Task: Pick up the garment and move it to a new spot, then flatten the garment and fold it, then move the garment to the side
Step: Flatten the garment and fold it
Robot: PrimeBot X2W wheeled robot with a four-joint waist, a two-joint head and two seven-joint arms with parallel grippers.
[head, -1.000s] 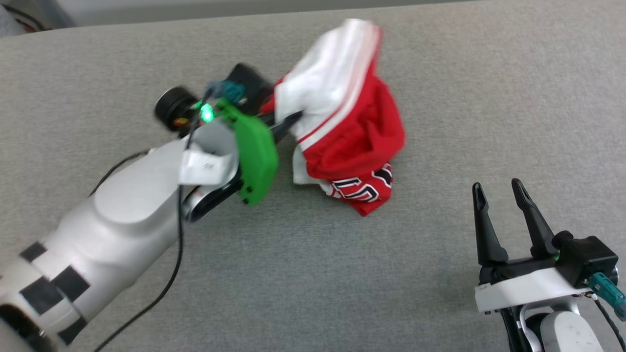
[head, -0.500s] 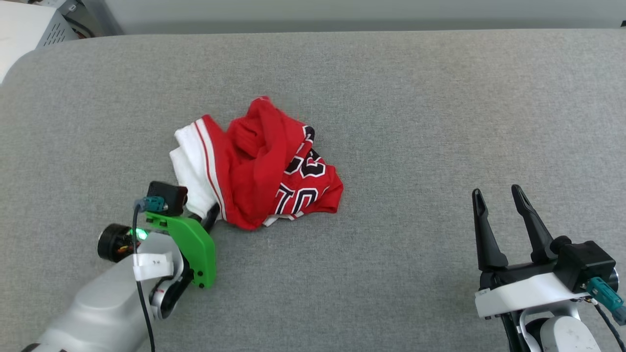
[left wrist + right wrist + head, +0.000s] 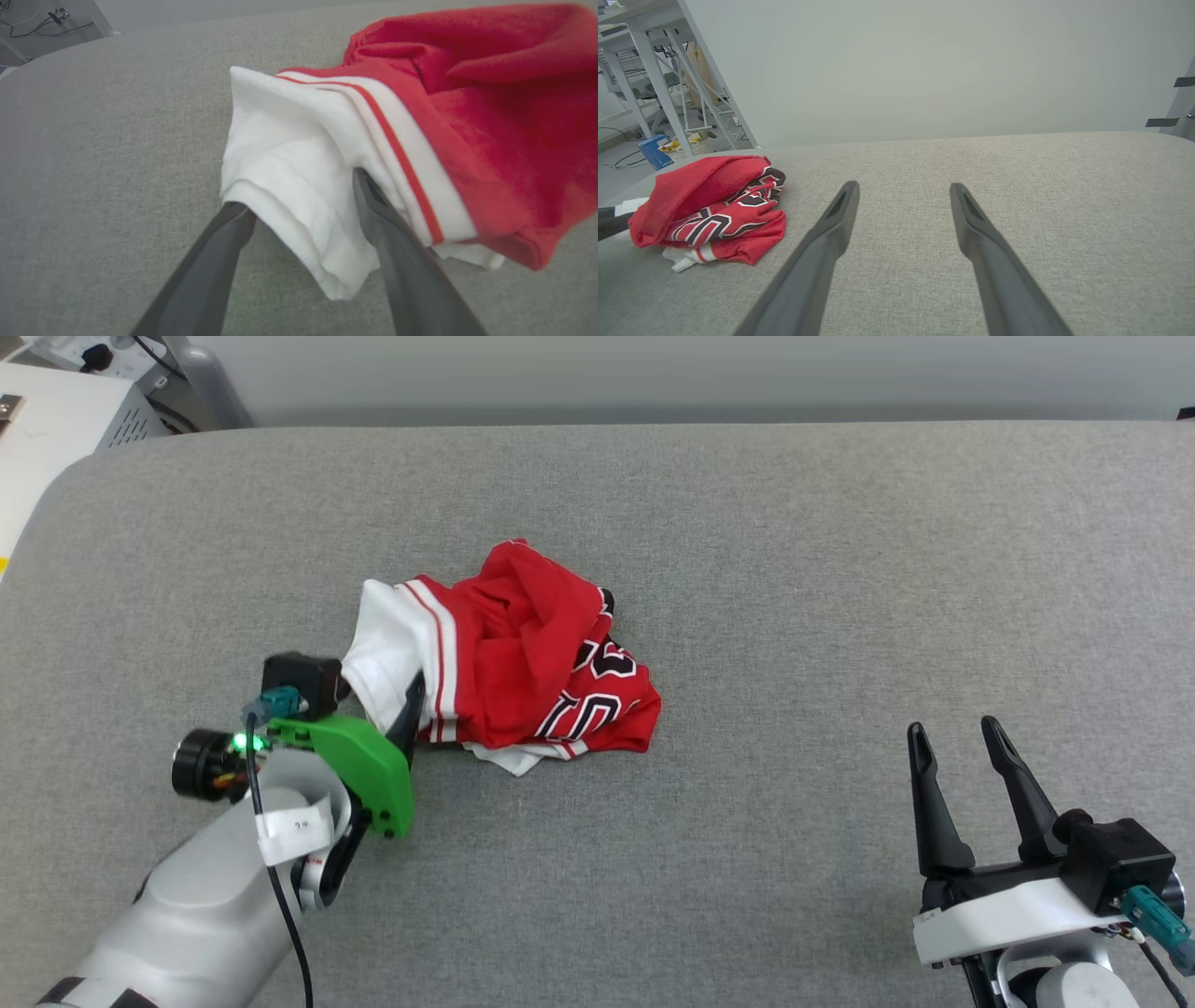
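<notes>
Straddling the garment (image 3: pixel 532 653) at its sleeve, left gripper (image 3: pixel 299 193) spread; right gripper (image 3: pixel 903 186) spread too.

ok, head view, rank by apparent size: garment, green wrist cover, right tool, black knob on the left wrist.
1. garment, clearly largest.
2. right tool.
3. green wrist cover.
4. black knob, smallest.

We note a grey fabric surface (image 3: pixel 840 569) below a plain pale wall (image 3: pixel 924 65). We see white metal shelving (image 3: pixel 654 56) far left
</notes>
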